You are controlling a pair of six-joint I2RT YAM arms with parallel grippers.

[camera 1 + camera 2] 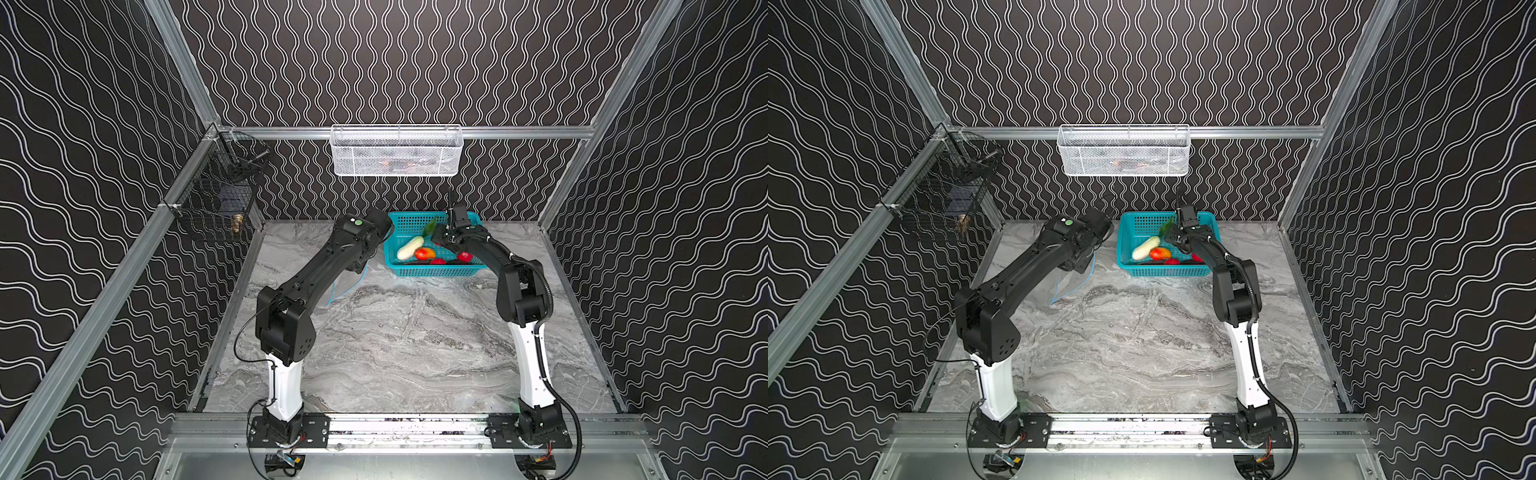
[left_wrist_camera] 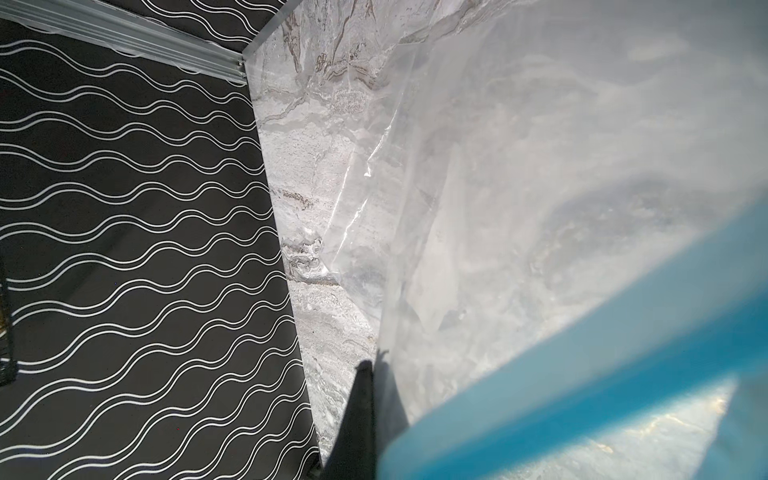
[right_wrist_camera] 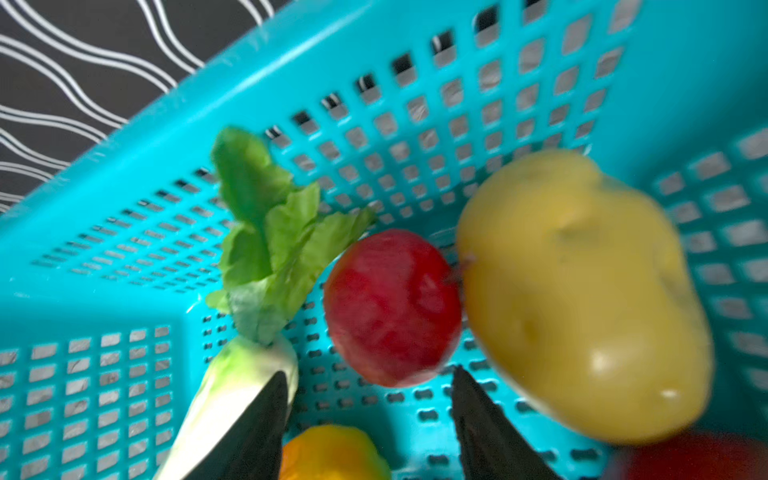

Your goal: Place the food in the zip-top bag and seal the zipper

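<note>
The clear zip-top bag (image 1: 345, 286) (image 1: 1073, 282) hangs at the left arm's wrist, just left of the teal basket (image 1: 432, 272) (image 1: 1167, 272). My left gripper (image 2: 376, 368) is shut on the bag's film beside the zipper (image 2: 582, 374), a light blue strip. My right gripper (image 3: 370, 376) stands open inside the basket, holding nothing. Just past its tips lies a red round one (image 3: 392, 307). Around it lie the potato (image 3: 582, 299), the leafy green (image 3: 270, 232) and the white-green long one (image 3: 237, 382) (image 1: 410, 247). An orange-yellow piece (image 3: 332, 453) lies under the jaws.
The basket stands at the back of the marble table (image 1: 415, 340), against the rear wall. A white mesh basket (image 1: 397, 151) hangs on the back rail above it. A black wire basket (image 1: 216, 195) hangs on the left wall.
</note>
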